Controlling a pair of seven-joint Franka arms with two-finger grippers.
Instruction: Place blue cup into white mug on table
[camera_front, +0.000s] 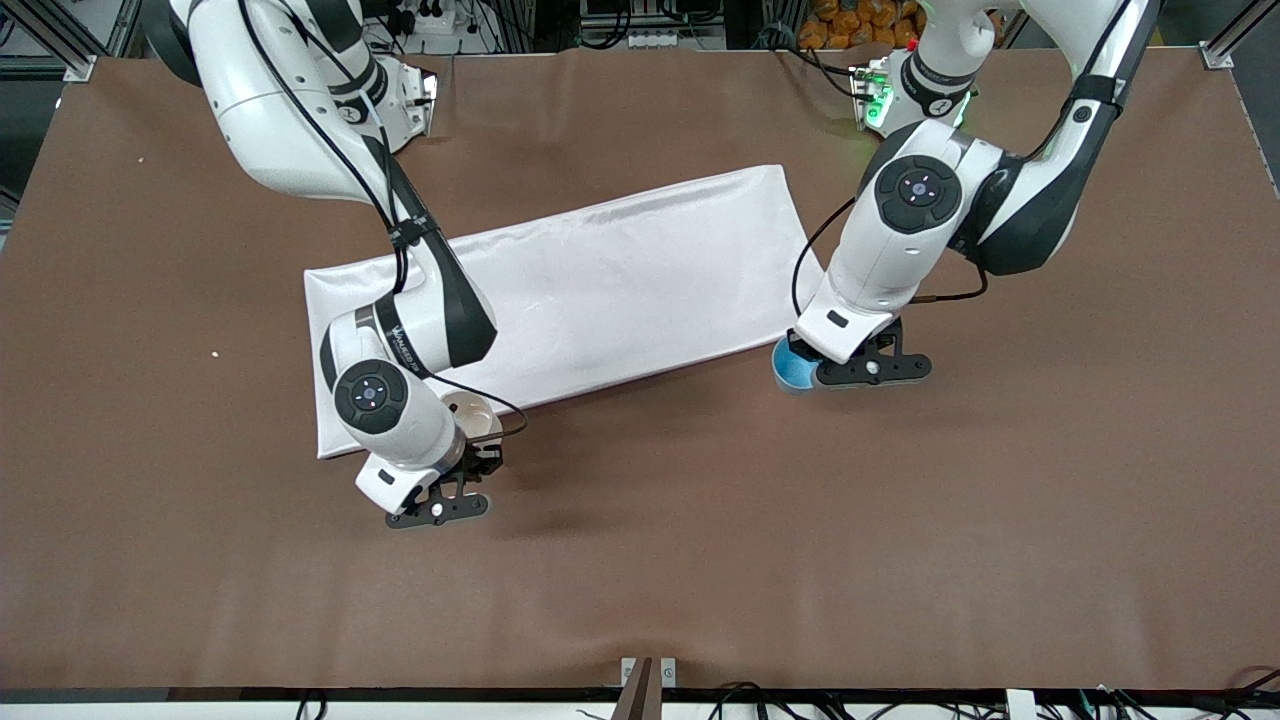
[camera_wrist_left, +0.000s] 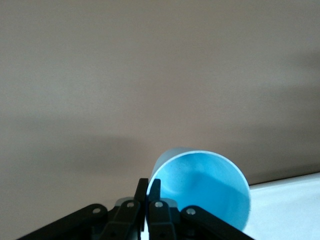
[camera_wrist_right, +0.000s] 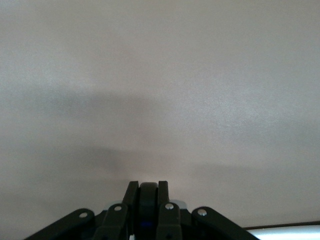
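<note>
Bench (camera_front: 1000, 520), large rectangle, matte brown cover: carries everything; both arms raised over it.

Cloth (camera_front: 620, 280), long white rectangle, lies mid-bench on a slant; blue cup is held up off one corner, mug above the corner toward the right arm's end.

White mug (camera_front: 477, 414), cream-white, round, upright, mouth up, above cloth edge, partly hidden under right arm's wrist. Right gripper (camera_front: 440, 508) raised beside it, holding it up; fingers (camera_wrist_right: 131, 195) pinch a dark rounded piece, prob. the mug's black loop handle (camera_wrist_right: 148, 197), though the body can't be seen in right wrist view.

Blue cup (camera_front: 795, 368), small, sky-blue, handleless, tapered, near left arm's end, just off cloth corner. Left gripper (camera_front: 815, 372) at its rim; fingers (camera_wrist_left: 142, 192) nipped on the cup wall (camera_wrist_left: 205, 192), almost pressed together.

Step in hand, by judgement: carry cup to mug. Advice: cup is already lifted, so carry it across; thin rim pinch may let cup swing, so go slow. Keep mug steady via handle hold. Centre cup over mug mouth, base down, lower till seated, then let go.
</note>
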